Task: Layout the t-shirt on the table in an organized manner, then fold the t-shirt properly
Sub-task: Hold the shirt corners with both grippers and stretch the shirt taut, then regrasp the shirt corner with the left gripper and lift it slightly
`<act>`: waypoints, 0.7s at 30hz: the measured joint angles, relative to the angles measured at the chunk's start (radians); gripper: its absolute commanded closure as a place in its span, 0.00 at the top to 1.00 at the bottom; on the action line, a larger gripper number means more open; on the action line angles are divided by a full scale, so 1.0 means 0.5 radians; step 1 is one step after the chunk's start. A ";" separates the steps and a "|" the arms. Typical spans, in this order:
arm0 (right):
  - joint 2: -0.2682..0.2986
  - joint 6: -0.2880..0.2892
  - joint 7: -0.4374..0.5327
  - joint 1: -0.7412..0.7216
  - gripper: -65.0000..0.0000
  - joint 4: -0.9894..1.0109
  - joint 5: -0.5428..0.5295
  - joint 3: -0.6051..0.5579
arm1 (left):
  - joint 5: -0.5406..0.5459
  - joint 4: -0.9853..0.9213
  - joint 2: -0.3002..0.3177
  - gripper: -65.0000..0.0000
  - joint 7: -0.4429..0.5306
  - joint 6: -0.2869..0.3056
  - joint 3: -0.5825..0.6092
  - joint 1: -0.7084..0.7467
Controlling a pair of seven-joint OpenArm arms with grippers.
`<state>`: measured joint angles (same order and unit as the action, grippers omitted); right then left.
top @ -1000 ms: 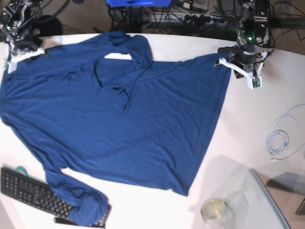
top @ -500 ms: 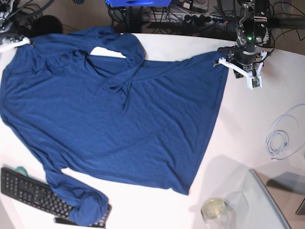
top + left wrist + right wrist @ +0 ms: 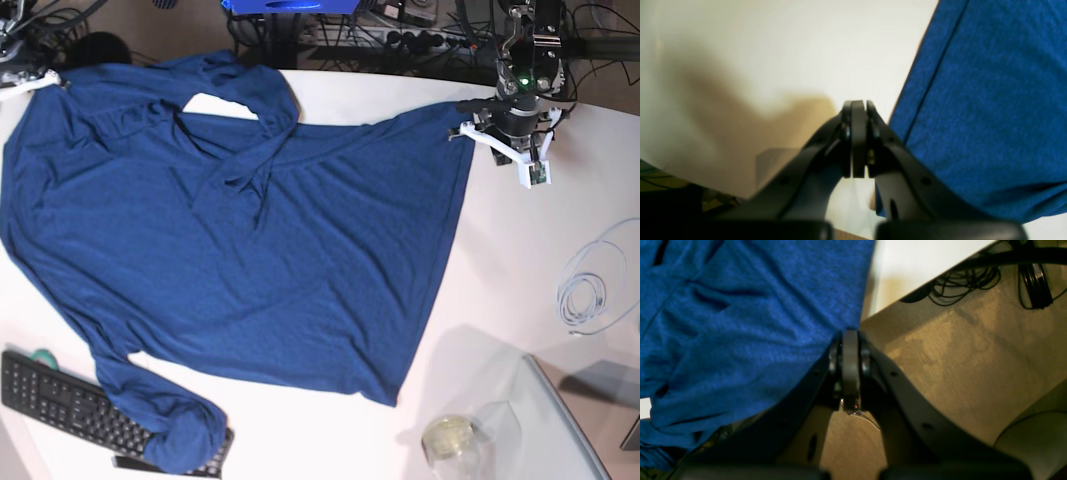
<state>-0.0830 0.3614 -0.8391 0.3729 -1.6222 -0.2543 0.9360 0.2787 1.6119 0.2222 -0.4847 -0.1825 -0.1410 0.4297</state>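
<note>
The t-shirt [image 3: 250, 250] is dark navy and lies spread over most of the white table [image 3: 520, 260], with its collar area bunched near the far edge. My left gripper [image 3: 472, 110] stands shut at the shirt's far right corner, which is drawn to a point at it. In the left wrist view the hem [image 3: 990, 100] runs just right of the shut gripper [image 3: 858, 133]. My right gripper [image 3: 22, 80] is at the far left edge, shut on the shirt's upper left part. The right wrist view shows cloth [image 3: 740, 323] pulled up to the gripper [image 3: 850, 366], beyond the table's edge [image 3: 907, 260].
A black keyboard [image 3: 60, 400] lies at the front left with a sleeve end bunched over it. A coiled white cable [image 3: 590, 290] sits at the right. A clear jar [image 3: 450, 438] and a glass panel [image 3: 570, 420] are at the front right. Cables crowd the floor behind.
My right gripper has moved up and left to the table's far left edge, dragging the shirt's upper left part with it. The far edge now lies straighter. The left gripper has stayed put.
</note>
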 measured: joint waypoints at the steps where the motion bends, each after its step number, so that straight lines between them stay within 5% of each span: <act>1: -0.001 0.001 -0.001 -0.005 0.00 0.000 0.002 -0.006 | 0.000 0.031 -0.003 0.00 -0.009 -0.005 0.007 0.007; 9: -0.002 0.000 0.000 -0.015 0.00 0.000 -0.002 -0.009 | 0.069 0.392 -0.084 0.00 -0.117 0.000 0.133 0.128; 16: 0.000 0.001 -0.001 -0.027 0.00 0.000 0.001 -0.009 | 0.810 0.398 -0.092 0.00 -0.114 -0.008 -0.121 0.272; 18: -0.001 0.001 0.000 -0.025 0.00 0.000 0.000 -0.009 | 0.981 0.397 -0.084 0.25 -0.117 0.023 -0.217 0.311; 21: 0.000 0.003 0.000 -0.026 0.00 0.000 0.000 -0.010 | 1.215 0.285 -0.101 0.57 -0.109 0.333 -0.352 0.306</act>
<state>-0.0830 0.3630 -0.8391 0.3599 -1.6222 -0.2543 0.9310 0.8860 1.7542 0.1719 -0.5392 -0.0158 -0.3168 0.5827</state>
